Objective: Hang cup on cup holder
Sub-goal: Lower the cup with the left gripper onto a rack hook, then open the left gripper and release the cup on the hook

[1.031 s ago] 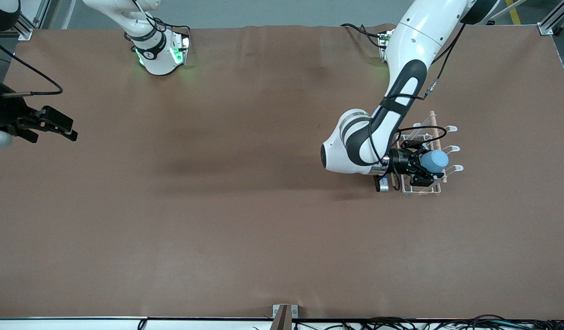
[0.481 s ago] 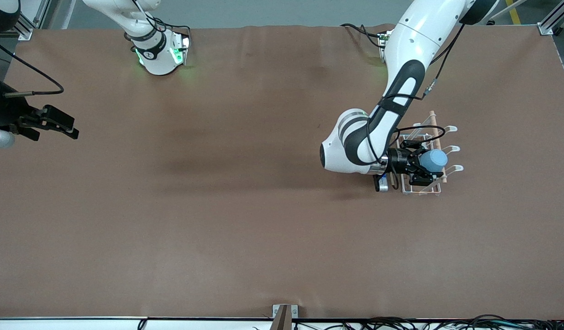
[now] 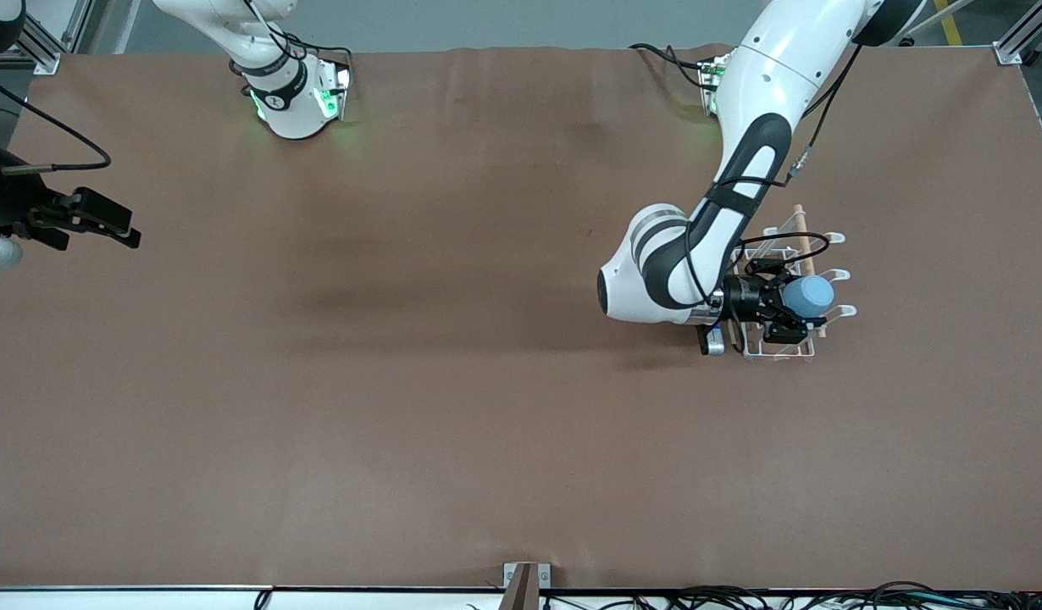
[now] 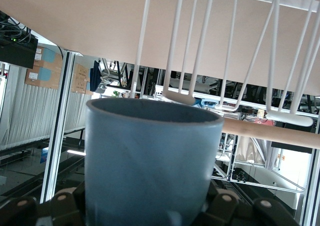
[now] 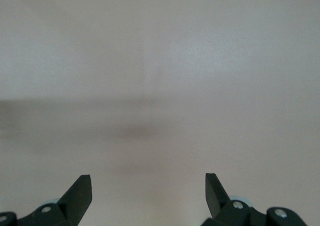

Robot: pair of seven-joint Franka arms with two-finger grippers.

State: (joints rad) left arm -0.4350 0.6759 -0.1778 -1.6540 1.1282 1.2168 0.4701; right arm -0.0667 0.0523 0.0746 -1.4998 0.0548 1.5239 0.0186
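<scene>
cup holder (image 3: 796, 254) half-hidden under cup (image 3: 807, 295)

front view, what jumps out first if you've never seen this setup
The left gripper is shut on a light-blue cup, holding it over the white wire cup holder toward the left arm's end of the brown table. The right gripper waits open above the table's other end.

table (image 3: 453, 407): brown mat | floor (image 3: 487, 21): grey | frame (image 4: 60, 131): aluminium

Light is even and soft from above; the table (image 3: 402, 381) carries faint dark shadows. The right wrist view is blurred, almost featureless.
</scene>
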